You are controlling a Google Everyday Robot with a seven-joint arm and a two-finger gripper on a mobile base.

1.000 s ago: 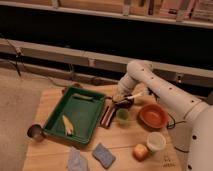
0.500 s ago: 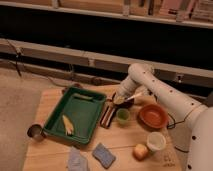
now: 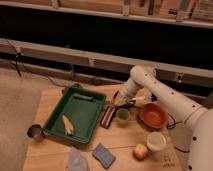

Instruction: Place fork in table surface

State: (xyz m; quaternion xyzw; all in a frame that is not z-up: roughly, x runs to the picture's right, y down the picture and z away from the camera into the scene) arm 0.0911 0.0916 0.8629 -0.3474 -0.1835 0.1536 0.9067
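My gripper (image 3: 121,103) is clamping fork (image 3: 136,100) above table surface (image 3: 50,107); the fork is lying level, sticking out rightward toward orange bowl (image 3: 152,116).

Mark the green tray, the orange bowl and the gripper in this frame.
green tray (image 3: 80,113): camera view, bare floor near its middle.
orange bowl (image 3: 151,117): camera view, bare inside of the bowl.
gripper (image 3: 121,103): camera view, its tip, down between tray and bowl.
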